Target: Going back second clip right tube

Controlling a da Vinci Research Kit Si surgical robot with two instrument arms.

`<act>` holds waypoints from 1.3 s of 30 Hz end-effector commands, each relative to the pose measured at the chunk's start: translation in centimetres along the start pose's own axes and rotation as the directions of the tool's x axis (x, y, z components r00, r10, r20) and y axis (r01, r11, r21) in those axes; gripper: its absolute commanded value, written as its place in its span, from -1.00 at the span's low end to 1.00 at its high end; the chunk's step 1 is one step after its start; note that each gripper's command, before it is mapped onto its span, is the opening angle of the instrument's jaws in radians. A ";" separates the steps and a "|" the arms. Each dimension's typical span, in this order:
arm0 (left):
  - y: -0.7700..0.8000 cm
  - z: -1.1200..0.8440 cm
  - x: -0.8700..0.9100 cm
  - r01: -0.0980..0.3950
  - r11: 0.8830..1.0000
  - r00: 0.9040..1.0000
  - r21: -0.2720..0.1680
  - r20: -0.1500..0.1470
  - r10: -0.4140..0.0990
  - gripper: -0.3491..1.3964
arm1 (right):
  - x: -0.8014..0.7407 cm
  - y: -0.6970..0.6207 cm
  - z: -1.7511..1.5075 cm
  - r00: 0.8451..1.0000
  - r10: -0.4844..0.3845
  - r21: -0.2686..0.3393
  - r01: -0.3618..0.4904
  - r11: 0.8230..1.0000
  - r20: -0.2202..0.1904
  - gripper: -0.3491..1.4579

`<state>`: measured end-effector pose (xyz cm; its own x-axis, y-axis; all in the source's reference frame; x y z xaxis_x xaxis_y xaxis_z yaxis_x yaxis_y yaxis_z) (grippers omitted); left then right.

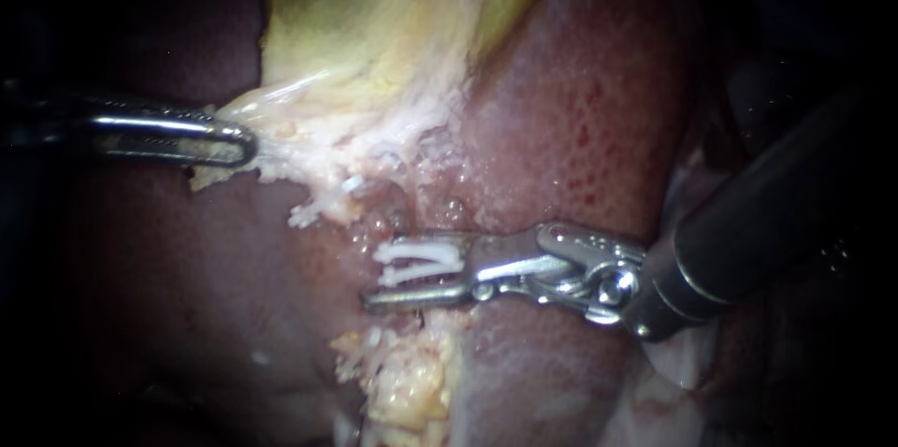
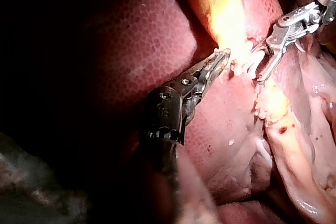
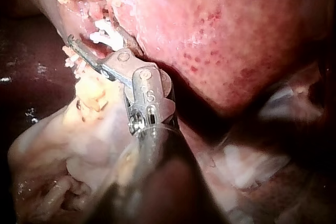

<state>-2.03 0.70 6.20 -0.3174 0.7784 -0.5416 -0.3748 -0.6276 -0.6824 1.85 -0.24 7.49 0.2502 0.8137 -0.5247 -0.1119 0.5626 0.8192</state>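
Surgical bench set-up: bare liver (image 1: 580, 110) and yellow gallbladder (image 1: 393, 17) fill every view, worked by a slender steel left instrument (image 1: 245, 143) and right instrument (image 1: 374, 277), white clip (image 1: 421, 260) at the tissue.

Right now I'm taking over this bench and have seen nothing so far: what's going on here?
Two instruments work where the yellowish gallbladder meets the liver. The left instrument has its tool shut on pale tissue at the gallbladder's edge, holding it taut. The right instrument has its tool open around a white clip; whether the clip is free of it I cannot tell.
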 end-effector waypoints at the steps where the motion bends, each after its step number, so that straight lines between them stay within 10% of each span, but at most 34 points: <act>1: 0.00 -0.01 0.00 0.000 1.000 1.000 0.000 0.000 0.000 -1.00 | 0.00 0.00 0.00 1.000 0.008 0.002 -0.008 1.000 0.001 -0.06; 18: 0.00 -0.03 -0.01 -0.001 1.000 1.000 -0.001 0.001 0.001 -1.00 | 0.07 0.09 -0.24 0.975 0.222 -0.013 -0.222 0.975 -0.012 -0.06; 27: 0.00 -0.05 -0.02 -0.001 1.000 1.000 -0.002 0.001 0.001 -1.00 | 0.29 -0.07 -0.56 0.995 -0.095 0.001 0.095 0.996 -0.010 -0.06; 39: 0.00 -0.07 -0.02 -0.001 1.000 1.000 -0.003 0.001 0.001 -1.00 | 0.44 -0.21 -1.14 0.912 -0.410 0.028 0.410 0.912 -0.017 -0.06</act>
<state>-1.97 0.68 6.18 -0.3186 0.7777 -0.5419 -0.3721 -0.6284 -0.6831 0.85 0.17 6.80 0.2573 0.5021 -0.8256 0.0334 0.8492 0.5269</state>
